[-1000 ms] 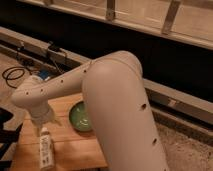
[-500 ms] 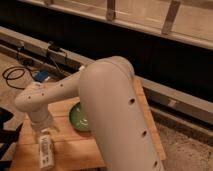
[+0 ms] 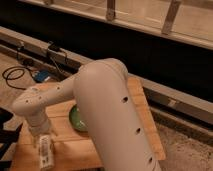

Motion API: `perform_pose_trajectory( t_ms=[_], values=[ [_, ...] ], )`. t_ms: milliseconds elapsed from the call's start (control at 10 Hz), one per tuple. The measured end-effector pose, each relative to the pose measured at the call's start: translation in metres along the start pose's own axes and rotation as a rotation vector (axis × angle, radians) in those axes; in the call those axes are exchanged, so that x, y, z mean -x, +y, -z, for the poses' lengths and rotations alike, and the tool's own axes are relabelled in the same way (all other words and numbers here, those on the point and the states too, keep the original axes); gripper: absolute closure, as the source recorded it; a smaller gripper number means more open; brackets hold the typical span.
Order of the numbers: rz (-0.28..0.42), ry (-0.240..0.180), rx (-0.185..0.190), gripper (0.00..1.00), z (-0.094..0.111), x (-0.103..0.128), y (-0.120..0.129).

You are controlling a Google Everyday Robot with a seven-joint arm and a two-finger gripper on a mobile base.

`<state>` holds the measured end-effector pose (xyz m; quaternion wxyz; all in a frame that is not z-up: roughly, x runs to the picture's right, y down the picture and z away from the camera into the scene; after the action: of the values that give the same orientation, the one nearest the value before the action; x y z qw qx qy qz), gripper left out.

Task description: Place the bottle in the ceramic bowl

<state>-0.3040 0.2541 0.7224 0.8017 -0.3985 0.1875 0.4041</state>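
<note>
The bottle (image 3: 46, 151), small and white with a printed label, is at the front left of the wooden table (image 3: 142, 107), its cap pointing up toward the gripper. My gripper (image 3: 41, 139) hangs from the white wrist directly over the bottle's upper end; whether it grips the bottle cannot be seen. The green ceramic bowl (image 3: 76, 120) sits on the table just right of the gripper, its right part hidden behind my large white arm (image 3: 110, 110).
Black cables (image 3: 12, 75) and a blue object (image 3: 42, 76) lie on the floor at the left. A dark wall with a rail (image 3: 165, 92) runs behind the table. A dark object (image 3: 6, 125) stands at the table's left edge.
My arm's large link has swung left and closer to the camera, covering more of the bowl. The wrist has shifted slightly. The bottle stays in about the same place.
</note>
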Motion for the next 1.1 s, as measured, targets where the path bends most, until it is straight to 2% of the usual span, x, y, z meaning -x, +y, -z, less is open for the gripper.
perform_pose_trajectory(
  t_ms=[300,500,900,1000,1100],
  values=[
    [0.010,0.002,0.007,0.35,-0.002,0.002,0.003],
    [0.031,0.025,0.020,0.35,-0.022,0.006,0.013],
    [0.030,0.048,0.047,0.35,-0.048,0.010,0.011],
    [0.026,0.049,0.056,0.38,-0.054,0.010,0.009],
    [0.024,0.046,0.065,0.45,-0.057,0.010,0.008]
  ],
)
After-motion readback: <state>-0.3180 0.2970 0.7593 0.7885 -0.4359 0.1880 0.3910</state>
